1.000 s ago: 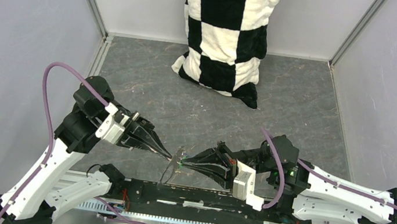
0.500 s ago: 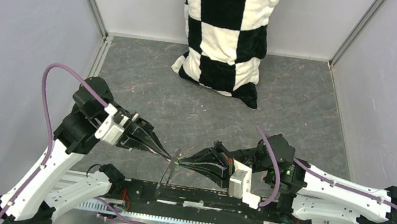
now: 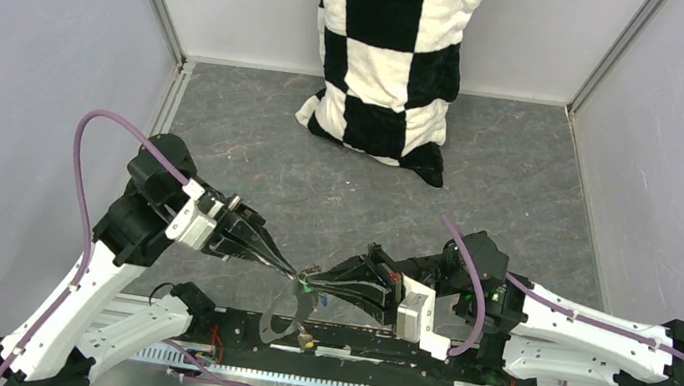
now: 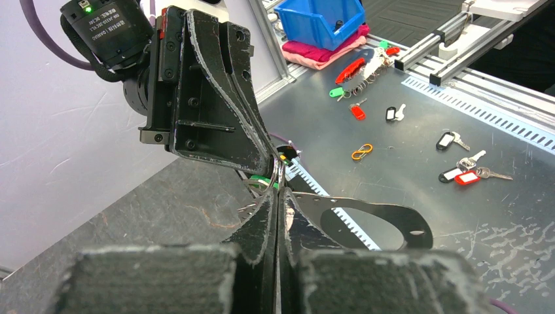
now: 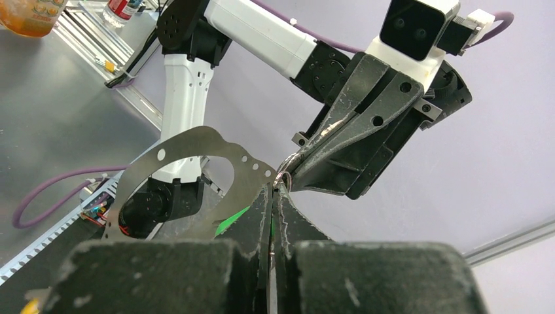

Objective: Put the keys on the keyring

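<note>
My two grippers meet tip to tip over the table's near edge. The left gripper (image 3: 292,272) is shut on a thin silver ring (image 4: 279,171) of the keyring. The grey strap loop (image 3: 278,313) hangs below the tips; it also shows in the left wrist view (image 4: 366,210) and the right wrist view (image 5: 190,167). The right gripper (image 3: 311,281) is shut, with the green key (image 3: 303,286) showing between its fingers (image 5: 258,216). The green head (image 4: 262,182) sits right at the ring. A small yellow key head (image 3: 305,343) and a blue one (image 3: 326,302) hang below.
A black-and-white checkered cloth (image 3: 387,58) stands against the back wall. Grey walls close in left and right. A black rail (image 3: 377,344) with the arm bases runs along the near edge. Loose key tags (image 4: 458,171) and a blue bin (image 4: 321,16) lie beyond the cell.
The right gripper has shifted slightly left against the left tip. The strap loop has swung down and now hangs lower, with the green, blue and yellow heads showing below the tips.
</note>
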Tool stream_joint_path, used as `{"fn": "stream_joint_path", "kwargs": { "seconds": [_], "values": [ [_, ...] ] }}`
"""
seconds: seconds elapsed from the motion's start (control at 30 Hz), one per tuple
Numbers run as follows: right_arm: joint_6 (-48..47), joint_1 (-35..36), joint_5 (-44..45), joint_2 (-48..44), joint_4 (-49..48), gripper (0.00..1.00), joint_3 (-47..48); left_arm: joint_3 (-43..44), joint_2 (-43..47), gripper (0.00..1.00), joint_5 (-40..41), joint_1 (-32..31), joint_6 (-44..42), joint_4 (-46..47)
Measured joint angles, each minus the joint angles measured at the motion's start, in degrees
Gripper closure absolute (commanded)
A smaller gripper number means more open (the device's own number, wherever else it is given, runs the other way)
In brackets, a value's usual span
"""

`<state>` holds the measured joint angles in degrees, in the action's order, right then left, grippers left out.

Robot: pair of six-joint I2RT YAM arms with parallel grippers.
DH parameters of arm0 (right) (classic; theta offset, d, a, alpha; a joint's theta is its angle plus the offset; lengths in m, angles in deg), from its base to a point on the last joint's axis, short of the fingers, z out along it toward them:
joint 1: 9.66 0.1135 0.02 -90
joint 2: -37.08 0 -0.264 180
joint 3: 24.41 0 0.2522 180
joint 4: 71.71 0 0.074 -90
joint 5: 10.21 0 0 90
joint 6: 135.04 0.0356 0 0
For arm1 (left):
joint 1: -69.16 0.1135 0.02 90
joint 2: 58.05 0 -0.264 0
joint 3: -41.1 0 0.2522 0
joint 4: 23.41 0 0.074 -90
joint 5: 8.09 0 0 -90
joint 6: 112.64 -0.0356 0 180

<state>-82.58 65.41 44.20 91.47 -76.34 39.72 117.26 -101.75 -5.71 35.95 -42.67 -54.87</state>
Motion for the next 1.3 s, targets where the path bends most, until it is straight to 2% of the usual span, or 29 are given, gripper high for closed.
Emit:
{"fn": "stream_joint_path", "kwargs": {
  "seconds": [0.97,1.13,1.3],
  "values": [
    [-1.0,0.8,-0.1,1.9,1.8,0.99,2.8,-1.0,1.2,0.98,0.6,0.0,-1.8,-2.1],
    [-5.7,1.0,3.4,0.4,8.7,1.00,4.0,-1.0,1.2,0.98,0.6,0.0,-1.8,-2.4],
    [-14.3,1.0,7.5,1.2,21.2,1.00,11.3,-1.0,1.2,0.98,0.4,0.0,-1.8,-2.4]
  ]
}}
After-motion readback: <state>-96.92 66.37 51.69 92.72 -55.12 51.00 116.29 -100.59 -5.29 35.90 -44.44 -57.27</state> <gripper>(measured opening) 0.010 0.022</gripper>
